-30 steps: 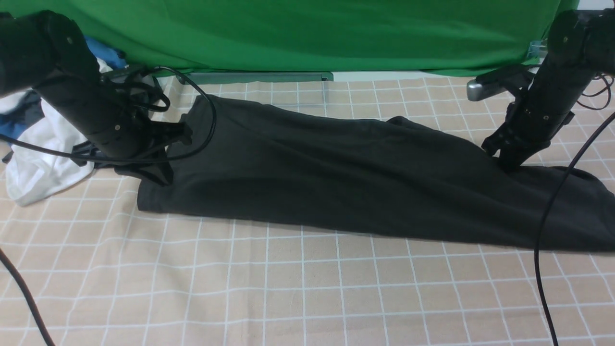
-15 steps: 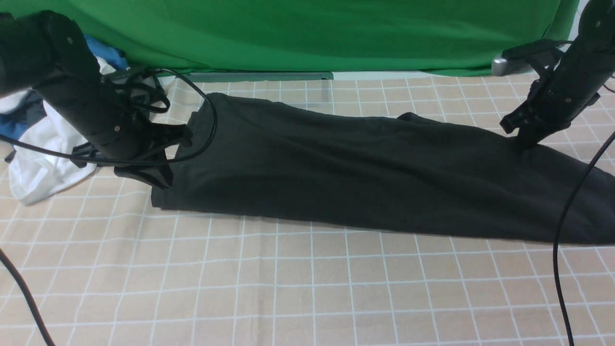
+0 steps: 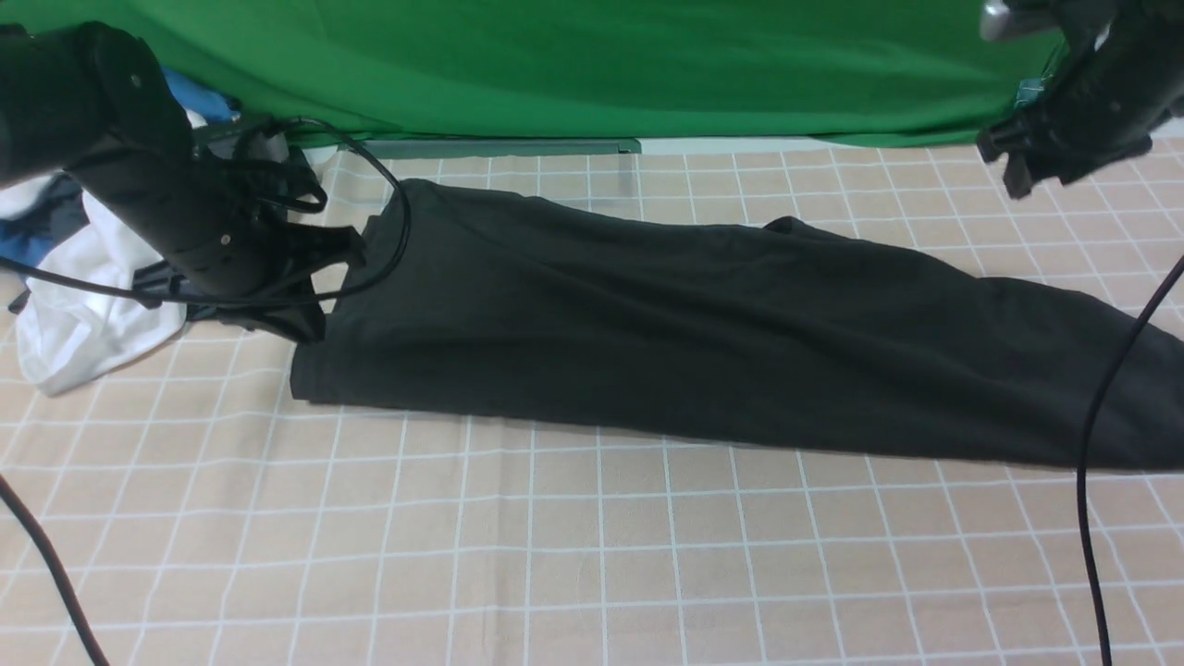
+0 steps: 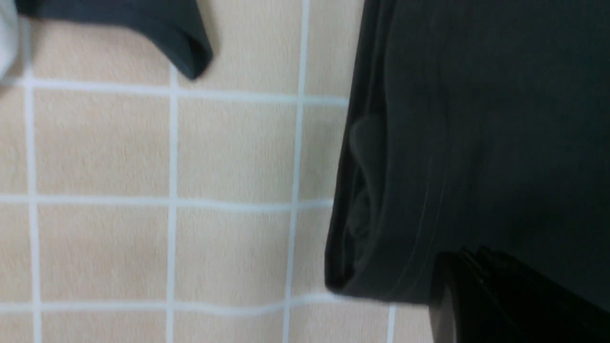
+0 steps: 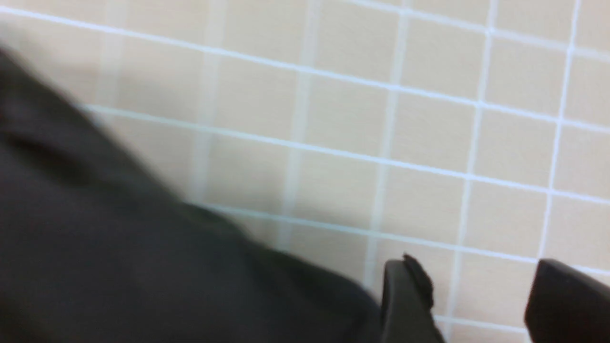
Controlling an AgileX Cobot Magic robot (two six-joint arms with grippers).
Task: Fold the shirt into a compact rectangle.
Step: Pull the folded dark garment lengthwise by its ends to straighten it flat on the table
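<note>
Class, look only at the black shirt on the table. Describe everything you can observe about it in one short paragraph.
The black shirt looks like soft, matte, plain cloth; no print shows. It lies on the grid-patterned cloth in a long, layered strip, not yet a compact rectangle. Shallow creases cross it, and a small bump rises on its far edge. The left wrist view shows tucked layers at one end; the other runs out of the front view. The closed left gripper is at its left end; whether they touch is unclear.

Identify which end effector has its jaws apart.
The right end effector: its jaws stand apart, holding nothing, whereas the left one's are closed together.
</note>
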